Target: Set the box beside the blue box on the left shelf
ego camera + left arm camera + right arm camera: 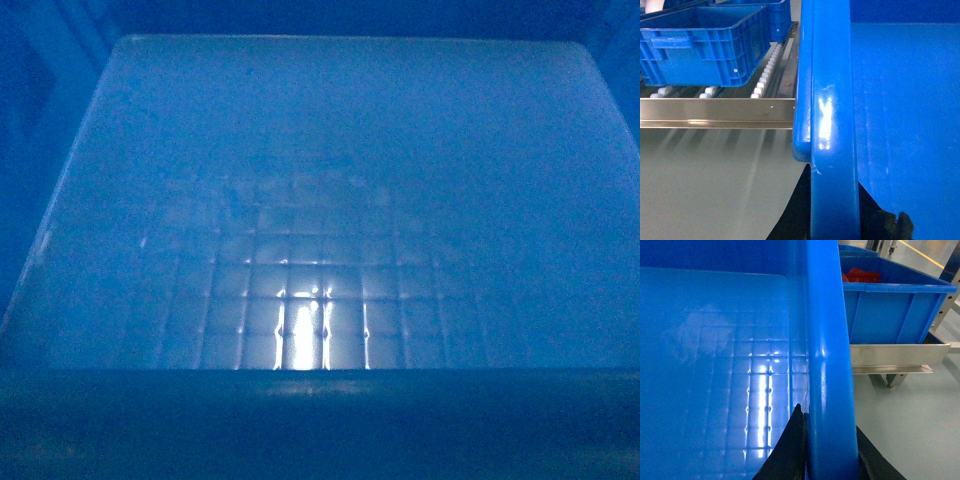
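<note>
Box: the large blue box (320,200) is filling the head view, being carried between both arms, its front edge reaching the left shelf (715,112).
Right gripper: the right gripper (830,450) is pinching the box's right rim, one dark finger (790,450) inside the wall, one outside, so the load is hanging level.
Left gripper: dark fingers are showing on both sides of the left rim, gripping it.
Neighbour: the other blue box (705,45) is sitting on the rollers (765,75) at 10 o'clock, marking the target spot beside it.
</note>
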Robot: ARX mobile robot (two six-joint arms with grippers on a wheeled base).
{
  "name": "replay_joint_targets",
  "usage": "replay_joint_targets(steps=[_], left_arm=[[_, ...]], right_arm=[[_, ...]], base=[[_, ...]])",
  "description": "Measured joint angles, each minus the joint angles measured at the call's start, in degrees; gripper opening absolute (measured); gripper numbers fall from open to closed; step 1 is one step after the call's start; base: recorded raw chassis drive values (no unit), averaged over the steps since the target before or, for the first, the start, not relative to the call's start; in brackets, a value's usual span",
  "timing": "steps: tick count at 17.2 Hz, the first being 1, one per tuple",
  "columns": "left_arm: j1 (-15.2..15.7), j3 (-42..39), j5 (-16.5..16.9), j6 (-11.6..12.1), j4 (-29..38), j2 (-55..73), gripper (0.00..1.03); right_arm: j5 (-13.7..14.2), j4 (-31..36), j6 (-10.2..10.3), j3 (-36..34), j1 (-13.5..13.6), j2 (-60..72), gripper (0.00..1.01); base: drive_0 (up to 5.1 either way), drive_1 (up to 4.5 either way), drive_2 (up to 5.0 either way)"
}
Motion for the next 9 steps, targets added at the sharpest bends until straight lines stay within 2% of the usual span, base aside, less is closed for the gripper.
replay_joint_targets(steps=[9], left_arm=[[0.0, 0.0, 0.0, 0.02, 0.09, -0.11, 0.07]], right_arm=[[0.02, 0.02, 0.0, 0.0, 0.0, -0.11, 0.11]], base=[[0.0, 0.0, 0.0]])
